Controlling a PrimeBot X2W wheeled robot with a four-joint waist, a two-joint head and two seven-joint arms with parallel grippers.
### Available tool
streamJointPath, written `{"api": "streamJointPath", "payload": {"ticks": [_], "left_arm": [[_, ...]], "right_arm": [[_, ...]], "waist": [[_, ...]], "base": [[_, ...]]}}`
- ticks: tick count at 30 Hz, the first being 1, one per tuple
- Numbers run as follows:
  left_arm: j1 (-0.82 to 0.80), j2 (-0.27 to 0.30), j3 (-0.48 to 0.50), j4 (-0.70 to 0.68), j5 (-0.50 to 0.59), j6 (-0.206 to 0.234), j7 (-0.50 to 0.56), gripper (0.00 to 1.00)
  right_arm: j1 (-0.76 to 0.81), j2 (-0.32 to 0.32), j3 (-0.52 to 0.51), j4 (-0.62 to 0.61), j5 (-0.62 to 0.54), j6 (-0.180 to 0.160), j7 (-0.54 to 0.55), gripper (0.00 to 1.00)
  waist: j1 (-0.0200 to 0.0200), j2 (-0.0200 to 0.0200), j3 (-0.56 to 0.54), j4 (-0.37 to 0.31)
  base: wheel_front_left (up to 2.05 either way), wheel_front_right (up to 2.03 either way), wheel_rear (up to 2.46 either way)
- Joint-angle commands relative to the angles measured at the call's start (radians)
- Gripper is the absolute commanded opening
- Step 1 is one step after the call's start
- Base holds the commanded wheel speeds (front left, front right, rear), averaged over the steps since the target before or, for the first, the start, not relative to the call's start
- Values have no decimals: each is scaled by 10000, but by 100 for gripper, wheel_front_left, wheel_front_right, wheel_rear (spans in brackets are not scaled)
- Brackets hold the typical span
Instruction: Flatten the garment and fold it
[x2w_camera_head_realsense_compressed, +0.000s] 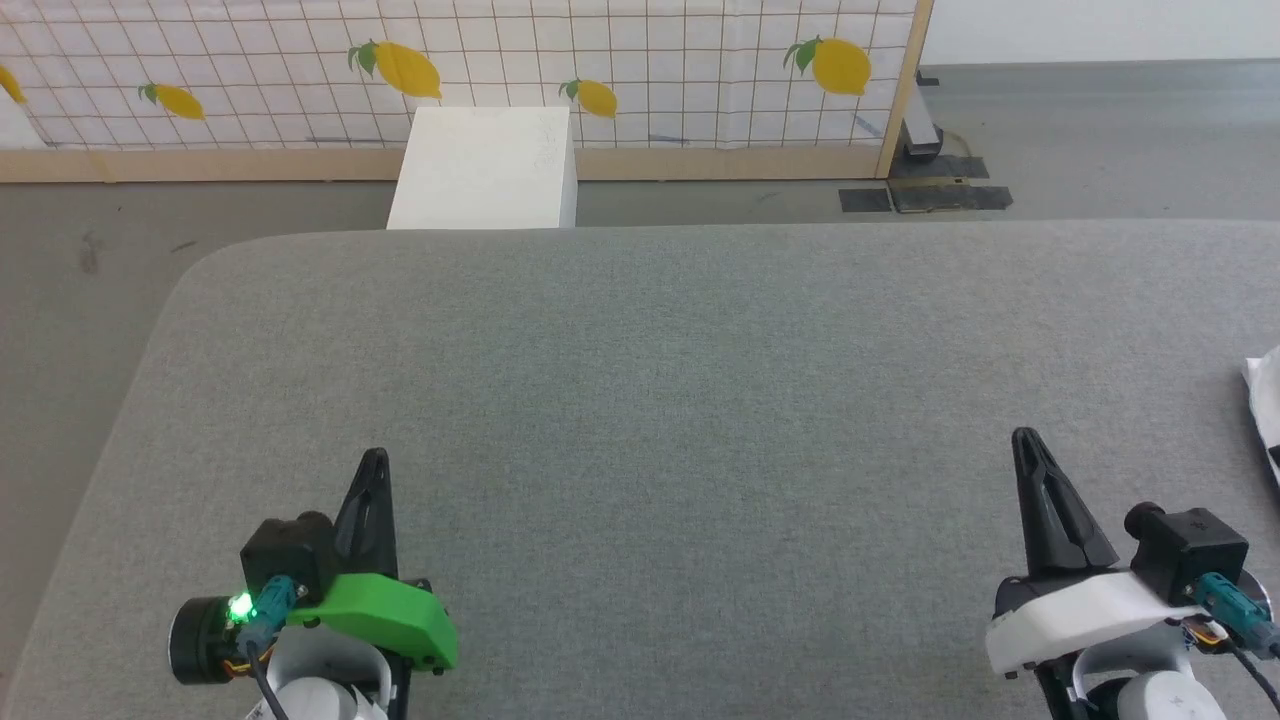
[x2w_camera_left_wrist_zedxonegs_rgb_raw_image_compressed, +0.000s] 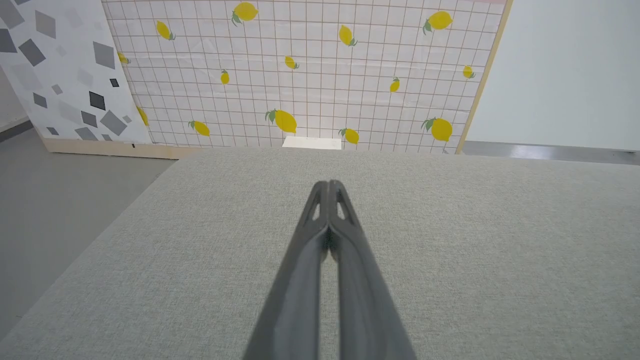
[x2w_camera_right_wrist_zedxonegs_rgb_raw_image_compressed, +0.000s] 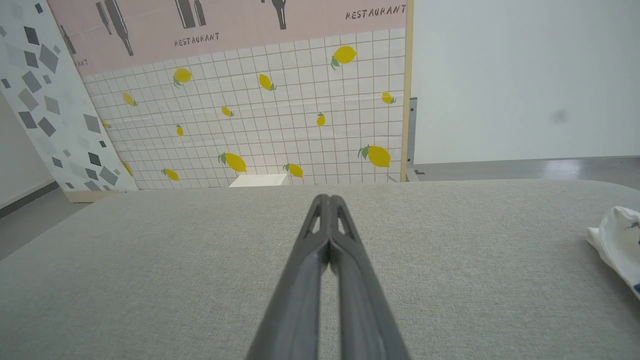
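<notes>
A: Two grippers low in the head view. Left gripper (x2w_camera_head_realsense_compressed: 373, 458) at lower left, pointing toward the far edge of the grey table (x2w_camera_head_realsense_compressed: 640, 350). Closed, tips pressed together, nothing between.
B: Confirmed from the left wrist: fingers (x2w_camera_left_wrist_zedxonegs_rgb_raw_image_compressed: 350, 270) meeting at the tips, just a thin slot further down. Above bare table surface. Touching it or hovering: hovering.
A: Same for right gripper (x2w_camera_head_realsense_compressed: 1026, 436) at lower right. Closed on nothing, tips together, pointing the same way as the left. Well apart from the left, with bare table between.
B: Location of the garment (x2w_camera_head_realsense_compressed: 1266, 400)?
A: Far right edge of the head view, cut off by the frame. Lying on the table, off to the right of the right gripper and apart from it. Bunched, not flat. White cloth, with a bit of black at the lower edge.
B: Seen from the right wrist too, at the right edge: crumpled, white, small dark marks. Too small to read any print.
A: Past the table's far edge: white box (x2w_camera_head_realsense_compressed: 485, 165) on the grey floor (x2w_camera_head_realsense_compressed: 90, 250), up against the lemon-print panel (x2w_camera_head_realsense_compressed: 640, 70).
</notes>
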Motion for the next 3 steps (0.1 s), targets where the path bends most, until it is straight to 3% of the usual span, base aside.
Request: {"api": "streamJointPath", "payload": {"ticks": [1,3], "left_arm": [[195,-60,37,-93,127,-64,55,0],[204,-69,50,-127,163,-69,95,0]], "right_arm": [[59,0,31,-83,-127,-6,49,0],[62,0,39,-106,-163,-6,90,0]], "waist": [[1,0,-2,0],[1,0,-6,-1]], "base": [[0,0,0],[0,0,0]]}}
